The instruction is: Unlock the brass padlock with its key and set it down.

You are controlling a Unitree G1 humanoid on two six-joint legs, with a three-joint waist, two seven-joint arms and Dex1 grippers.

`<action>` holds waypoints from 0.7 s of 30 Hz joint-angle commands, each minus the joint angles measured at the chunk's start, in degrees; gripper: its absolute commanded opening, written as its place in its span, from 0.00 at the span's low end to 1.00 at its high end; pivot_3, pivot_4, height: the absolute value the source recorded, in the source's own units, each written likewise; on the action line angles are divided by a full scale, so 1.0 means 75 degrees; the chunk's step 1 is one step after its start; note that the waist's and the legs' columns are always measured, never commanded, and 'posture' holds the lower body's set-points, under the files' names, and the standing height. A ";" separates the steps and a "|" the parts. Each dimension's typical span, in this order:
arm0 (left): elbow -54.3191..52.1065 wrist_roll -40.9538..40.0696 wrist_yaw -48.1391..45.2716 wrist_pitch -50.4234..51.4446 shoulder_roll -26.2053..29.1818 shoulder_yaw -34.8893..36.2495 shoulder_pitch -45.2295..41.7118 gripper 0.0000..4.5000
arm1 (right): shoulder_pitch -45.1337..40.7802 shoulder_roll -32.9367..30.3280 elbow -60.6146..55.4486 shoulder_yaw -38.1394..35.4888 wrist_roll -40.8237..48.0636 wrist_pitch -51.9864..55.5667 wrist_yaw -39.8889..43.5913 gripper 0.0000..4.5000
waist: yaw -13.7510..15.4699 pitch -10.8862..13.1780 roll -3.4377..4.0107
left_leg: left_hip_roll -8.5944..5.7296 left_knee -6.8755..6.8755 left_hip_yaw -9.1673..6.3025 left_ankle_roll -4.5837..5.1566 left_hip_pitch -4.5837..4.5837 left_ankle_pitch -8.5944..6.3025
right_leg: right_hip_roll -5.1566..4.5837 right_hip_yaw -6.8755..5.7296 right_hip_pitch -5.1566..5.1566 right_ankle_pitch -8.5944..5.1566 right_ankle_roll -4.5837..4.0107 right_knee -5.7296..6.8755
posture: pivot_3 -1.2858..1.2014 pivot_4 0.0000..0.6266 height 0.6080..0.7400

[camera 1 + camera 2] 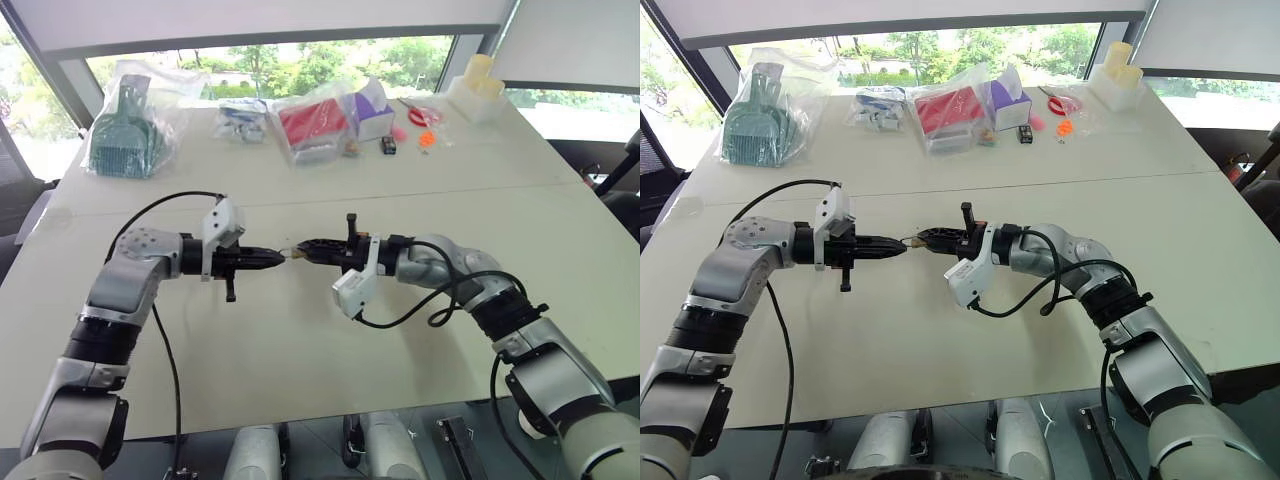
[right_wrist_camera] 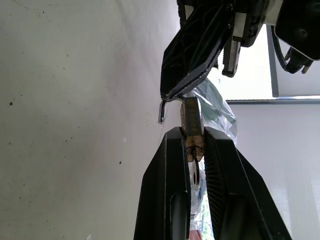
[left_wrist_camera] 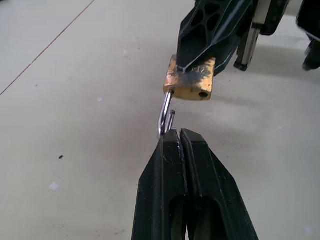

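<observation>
Left gripper (image 3: 179,134): its two black fingers are squeezed tight together, and their tips hold nothing, just beside the thin silver loop of the brass padlock (image 3: 191,80).
Right gripper (image 2: 192,134): nearly closed, clamping the yellow body of the padlock between its fingers.
Where the padlock is: up in the air between the two gripper tips, above the middle of the surface (image 1: 300,340), not touching it.
Loop: one end sits in the padlock body; the other end is out.
Key: too small to make out.
Hard to see: the padlock is just a tiny speck in the head views, and the right gripper covers part of its body.
Surface: wide, pale and flat, with a thin seam across it.
Far edge: a bagged green scoop (image 1: 122,128), a red bagged thing (image 1: 312,122), a purple box (image 1: 372,110) and small orange bits (image 1: 427,139).
Room: big windows with green trees outside.
</observation>
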 commanded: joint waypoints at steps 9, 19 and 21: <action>0.0119 -0.0043 0.0246 -0.0214 0.0093 0.0295 -0.0023 0.00 | 0.0105 0.0060 -0.0314 -0.0081 0.0284 0.0116 0.0071 0.00 | -0.0009 0.0000 0.0000 | 0.0000 -0.0001 0.0002 0.0000 0.0001 0.0000 | 0.0000 0.0000 0.0000 0.0000 0.0000 0.0000 | 0.52 0.24 1.00; -0.0308 0.0063 0.0420 -0.0388 0.0938 0.0644 0.1185 0.00 | -0.0344 0.0514 0.1621 0.0243 -0.0271 0.0357 -0.0420 0.00 | 0.0006 0.0004 0.0007 | 0.0004 -0.0005 0.0007 0.0000 0.0005 0.0000 | -0.0002 0.0002 -0.0001 -0.0001 -0.0002 0.0002 | 0.52 0.24 1.00; -0.0581 -0.0041 0.0507 -0.0229 0.0912 0.0734 0.1277 0.00 | -0.0403 0.0545 0.1898 0.0364 -0.0358 0.0280 -0.0509 0.00 | 0.0012 0.0004 0.0007 | 0.0004 -0.0005 0.0008 0.0000 0.0004 0.0000 | -0.0005 0.0002 0.0000 0.0000 -0.0001 0.0000 | 0.52 0.24 1.00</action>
